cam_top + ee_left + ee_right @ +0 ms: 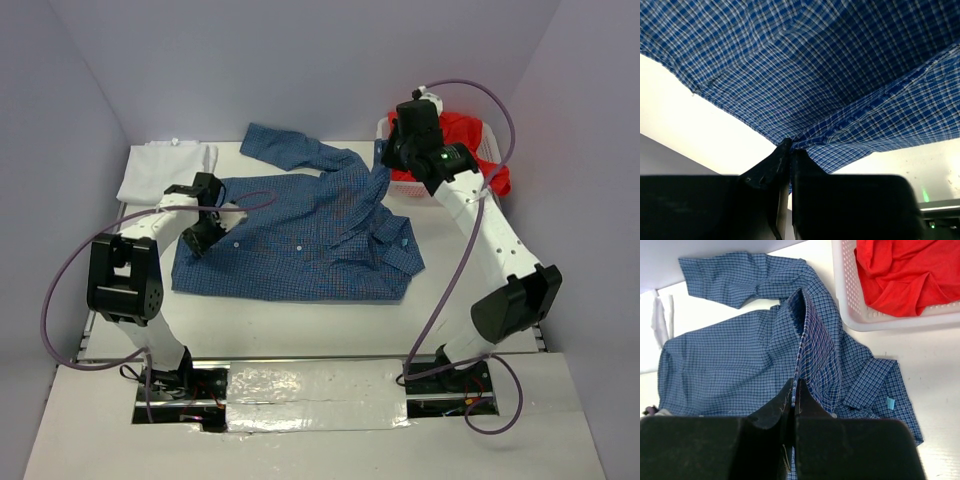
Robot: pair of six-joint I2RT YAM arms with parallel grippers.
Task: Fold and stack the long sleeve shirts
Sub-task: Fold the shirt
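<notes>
One basket (845, 290) beside blue shirt (300, 250)

Matt cloth of checked shirt (300, 235); smooth plastic mesh of basket (846, 292)

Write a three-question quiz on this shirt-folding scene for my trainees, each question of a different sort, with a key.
1. True or false: the red shirt lies in the white basket.
2. What is the right gripper shut on? A the red shirt; B a raised fold of the blue checked shirt; C the basket rim.
3. What colour is the garment at the far left corner of the table?
Key: 1 true; 2 B; 3 white, the white shirt.
</notes>
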